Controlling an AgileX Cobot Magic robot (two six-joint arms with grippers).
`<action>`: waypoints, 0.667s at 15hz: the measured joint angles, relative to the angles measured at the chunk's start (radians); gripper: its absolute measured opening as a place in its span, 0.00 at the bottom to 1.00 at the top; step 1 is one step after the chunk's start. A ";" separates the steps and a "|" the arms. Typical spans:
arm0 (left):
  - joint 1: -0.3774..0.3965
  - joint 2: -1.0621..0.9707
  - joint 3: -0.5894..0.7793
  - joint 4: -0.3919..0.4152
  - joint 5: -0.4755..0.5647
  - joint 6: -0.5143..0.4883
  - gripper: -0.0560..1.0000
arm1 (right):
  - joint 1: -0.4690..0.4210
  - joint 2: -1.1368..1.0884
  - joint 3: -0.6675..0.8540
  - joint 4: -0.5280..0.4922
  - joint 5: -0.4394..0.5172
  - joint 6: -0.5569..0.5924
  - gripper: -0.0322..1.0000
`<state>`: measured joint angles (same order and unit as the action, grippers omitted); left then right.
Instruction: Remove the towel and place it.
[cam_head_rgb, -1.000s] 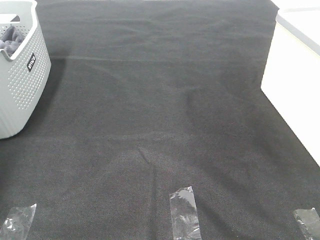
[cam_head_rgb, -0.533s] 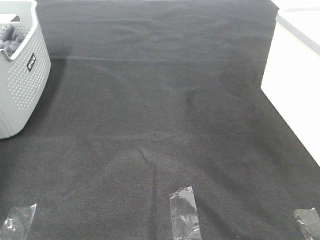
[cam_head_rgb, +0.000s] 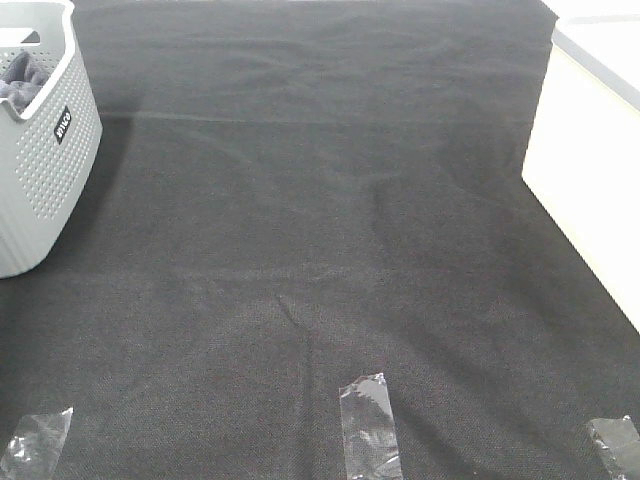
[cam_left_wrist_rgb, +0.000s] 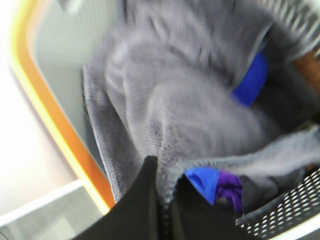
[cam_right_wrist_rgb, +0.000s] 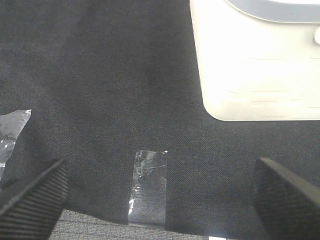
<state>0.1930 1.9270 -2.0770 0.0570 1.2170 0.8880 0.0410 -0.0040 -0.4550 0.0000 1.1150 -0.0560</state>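
Lying bunched in the pale perforated plastic basket (cam_head_rgb: 50, 170), the bluish-grey plush towel (cam_left_wrist_rgb: 190, 115) touches the left gripper (cam_left_wrist_rgb: 165, 210) — blur hides whether it grips — while the right gripper (cam_right_wrist_rgb: 160, 200), spread wide and empty, hangs well apart.

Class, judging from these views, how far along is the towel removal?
Nothing finished: the towel lies in the basket. In hand: the left tool is shut at its drawn-up peak, grip unclear through blur. The right tool hangs open over the black cloth. Left: lifting the towel out and placing it.
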 joint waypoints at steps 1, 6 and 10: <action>0.000 0.000 0.000 0.000 0.000 0.000 0.05 | 0.000 0.000 0.000 0.000 0.000 0.000 0.96; -0.257 -0.238 0.000 0.064 0.001 -0.004 0.05 | 0.000 0.000 0.000 0.000 0.000 0.000 0.96; -0.481 -0.344 0.000 0.155 0.002 -0.060 0.05 | 0.000 0.000 0.000 0.000 0.000 0.000 0.96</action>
<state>-0.2880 1.5830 -2.0770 0.2120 1.2190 0.8280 0.0410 -0.0040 -0.4550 0.0000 1.1150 -0.0560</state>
